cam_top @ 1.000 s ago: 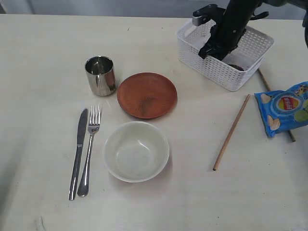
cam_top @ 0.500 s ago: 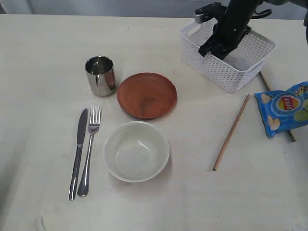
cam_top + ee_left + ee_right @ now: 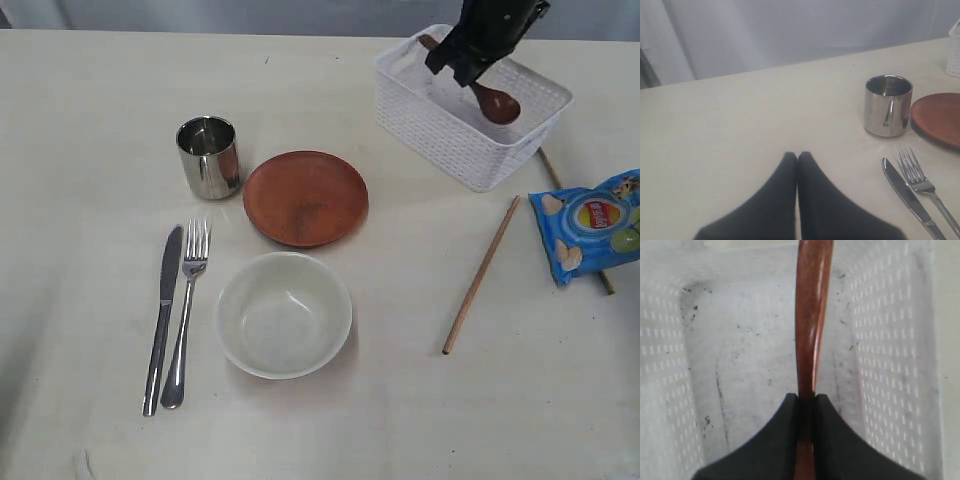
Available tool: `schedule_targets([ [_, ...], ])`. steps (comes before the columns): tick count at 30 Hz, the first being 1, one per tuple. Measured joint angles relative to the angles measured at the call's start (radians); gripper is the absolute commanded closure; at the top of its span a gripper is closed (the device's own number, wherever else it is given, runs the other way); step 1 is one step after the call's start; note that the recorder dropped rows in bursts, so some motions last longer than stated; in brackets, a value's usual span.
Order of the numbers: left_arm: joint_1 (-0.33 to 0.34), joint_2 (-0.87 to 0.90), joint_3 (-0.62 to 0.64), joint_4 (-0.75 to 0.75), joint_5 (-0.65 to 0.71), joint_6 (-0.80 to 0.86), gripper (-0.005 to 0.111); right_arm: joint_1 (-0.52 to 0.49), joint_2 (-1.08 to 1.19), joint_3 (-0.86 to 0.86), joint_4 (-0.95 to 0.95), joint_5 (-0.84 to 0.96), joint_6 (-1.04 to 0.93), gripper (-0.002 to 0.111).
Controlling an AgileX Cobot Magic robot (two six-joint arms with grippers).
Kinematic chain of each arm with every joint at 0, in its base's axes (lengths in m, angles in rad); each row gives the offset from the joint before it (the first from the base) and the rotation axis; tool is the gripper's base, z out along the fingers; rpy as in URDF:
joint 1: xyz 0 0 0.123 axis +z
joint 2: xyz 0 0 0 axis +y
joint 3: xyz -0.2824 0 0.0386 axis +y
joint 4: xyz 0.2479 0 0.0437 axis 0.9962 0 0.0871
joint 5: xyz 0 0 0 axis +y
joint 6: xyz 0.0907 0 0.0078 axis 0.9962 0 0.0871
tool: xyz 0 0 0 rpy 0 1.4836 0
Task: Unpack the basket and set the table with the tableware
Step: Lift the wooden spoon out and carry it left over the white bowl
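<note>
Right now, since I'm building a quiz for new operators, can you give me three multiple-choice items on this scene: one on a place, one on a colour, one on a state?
1. Where does the fork lie?
A. between the knife and the bowl
B. inside the steel cup
C. under the crisp packet

2. What colour is the plate?
A. blue
B. white
C. reddish-brown

3. What are the right fingers doing?
A. standing open and empty
B. shut on the wooden spoon over the basket
C. pressing on the tabletop

Answers:
1 A, as the fork sits beside the knife with the bowl on its other side.
2 C, as the exterior view shows that colour.
3 B, as the right wrist view shows the handle clamped above the basket floor.
</note>
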Motion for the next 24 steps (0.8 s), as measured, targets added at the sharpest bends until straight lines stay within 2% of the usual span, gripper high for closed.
schedule_targets([
  [6,0.000,0.000,0.000,0.000,0.000,0.000,0.107,0.000,-0.079,0.000,0.014,0.009,0.018,0.109],
  [16,0.000,0.000,0.000,0.000,0.000,0.000,0.107,0.000,-0.228,0.030,0.180,0.152,0.037,0.109],
  [20,0.000,0.000,0.000,0.000,0.000,0.000,0.107,0.024,-0.364,0.184,0.222,0.159,0.067,0.109],
  [24,0.000,0.000,0.000,0.000,0.000,0.000,0.107,0.096,-0.570,0.469,0.323,0.115,0.071,0.109],
])
